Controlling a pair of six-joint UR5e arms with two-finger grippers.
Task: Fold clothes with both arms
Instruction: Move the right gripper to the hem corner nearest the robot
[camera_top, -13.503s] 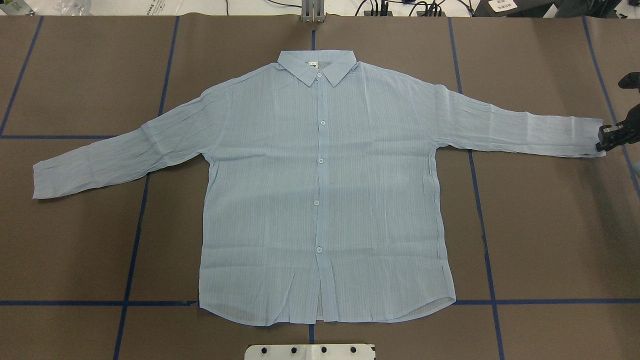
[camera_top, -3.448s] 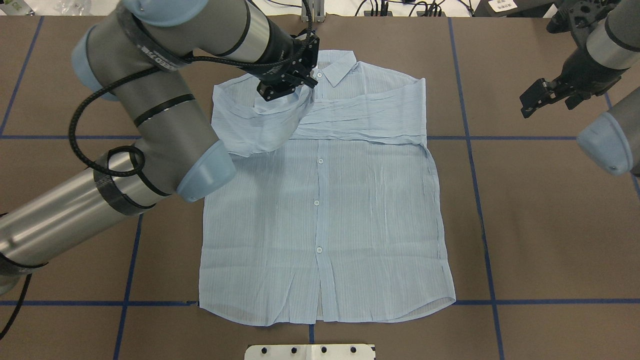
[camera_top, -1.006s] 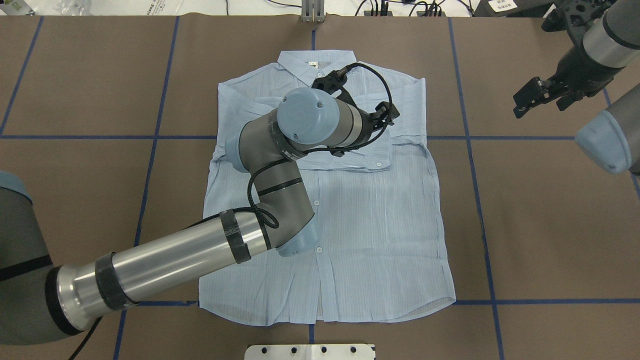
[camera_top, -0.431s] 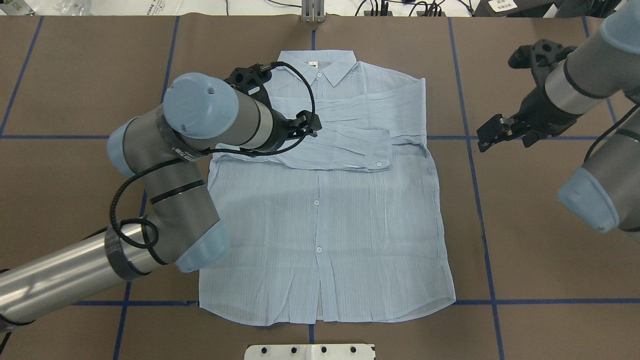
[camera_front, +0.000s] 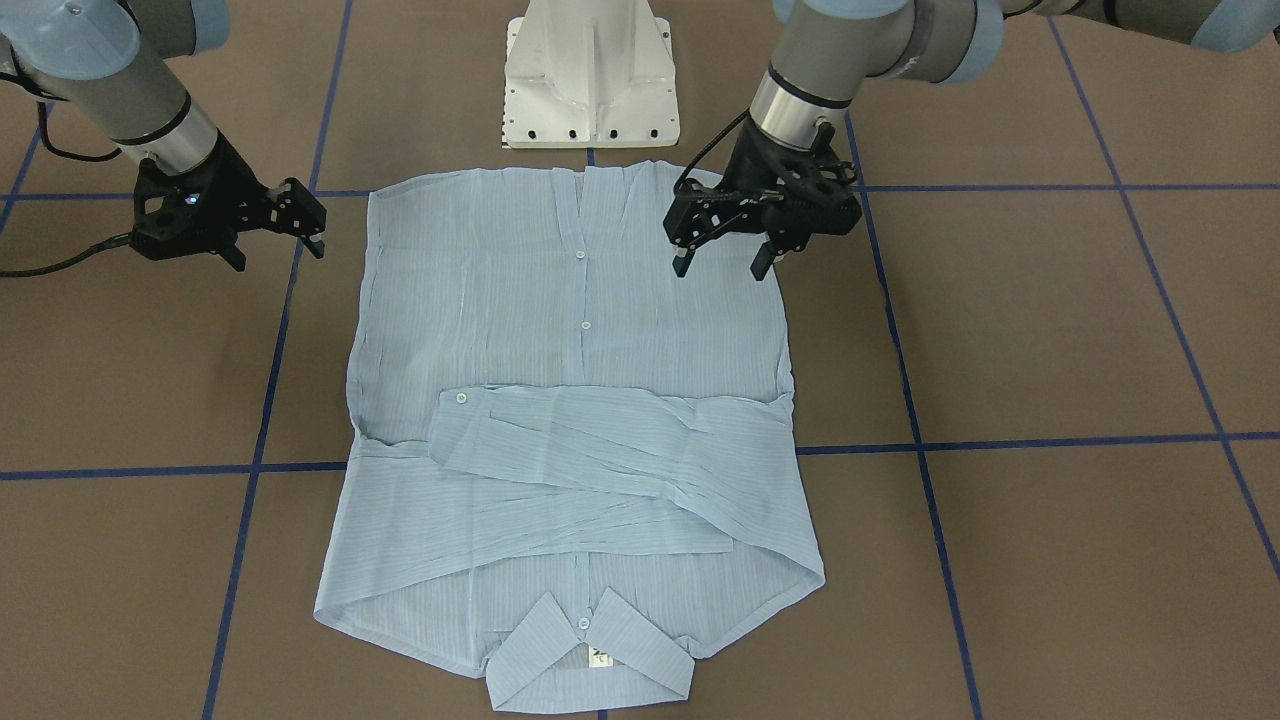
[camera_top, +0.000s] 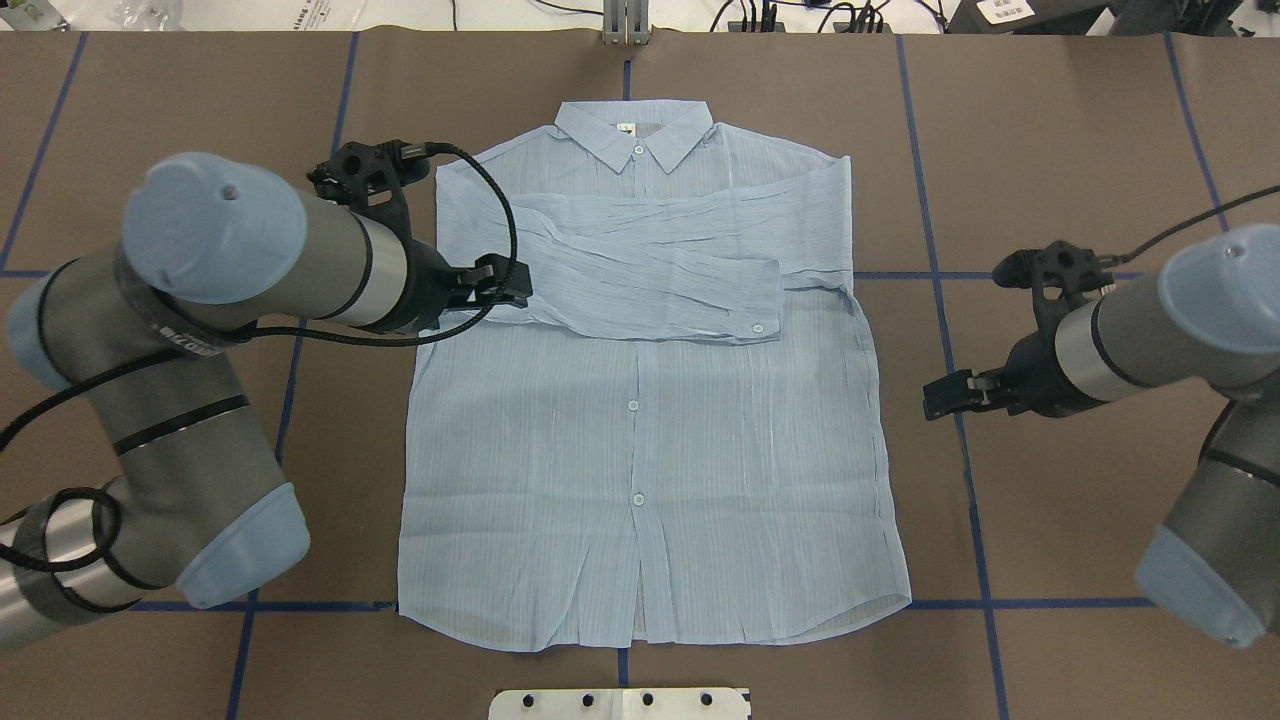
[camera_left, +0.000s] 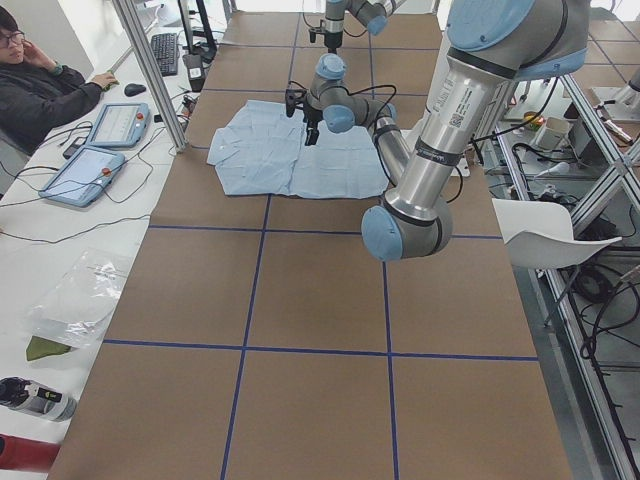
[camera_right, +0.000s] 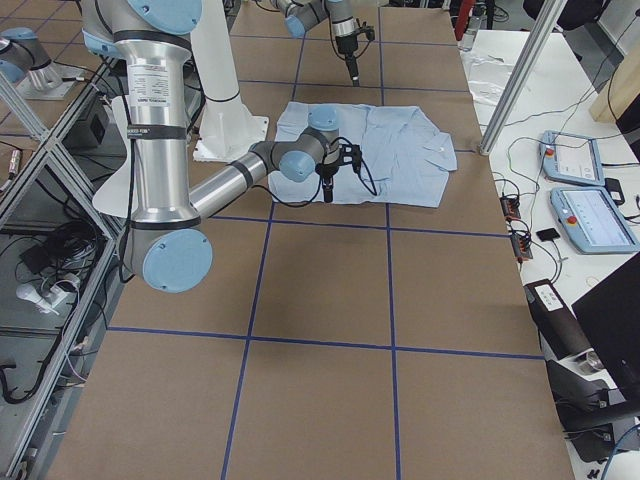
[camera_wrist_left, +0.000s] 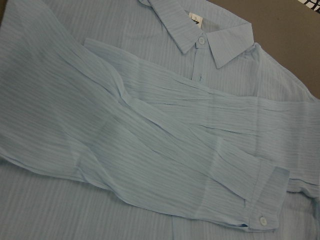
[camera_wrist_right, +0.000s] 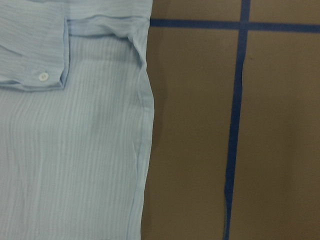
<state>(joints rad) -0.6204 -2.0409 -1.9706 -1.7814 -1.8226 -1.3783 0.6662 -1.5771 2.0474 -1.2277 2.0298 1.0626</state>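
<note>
Bimanual shirt folding, read from the robot's side outward. Nearest, just beyond the white pedestal base (camera_front: 590, 70), the hem (camera_top: 650, 625) of the light-blue shirt (camera_top: 640, 450) lies flat on the brown table (camera_top: 1080, 520), front side up and buttoned. The placket runs straight away from the robot, so a fold on either side would be symmetrical.

Farther out, the two claws flank the body of the garment. The left claw (camera_front: 720, 268) hovers with its fingers spread above the shirt's left border, holding nothing. The right claw (camera_front: 278, 252), likewise spread and empty, hangs over bare table just beside the right border, near a blue tape line (camera_top: 975, 520). Its wrist view frames that side edge, which suggests the edge is the next grasp site.

Beyond the claws, both sleeves (camera_top: 640, 260) are already laid across the chest. The one from the robot's left lies on top, its buttoned cuff (camera_top: 750, 300) ending near the right side seam. This reduces the outline to a rectangle.

Farthest, the collar (camera_top: 634, 128) sits flat and centred. Sleeve folding appears complete. The body folds are not yet begun, and the thin crinkly cloth will probably shift easily when lifted.
</note>
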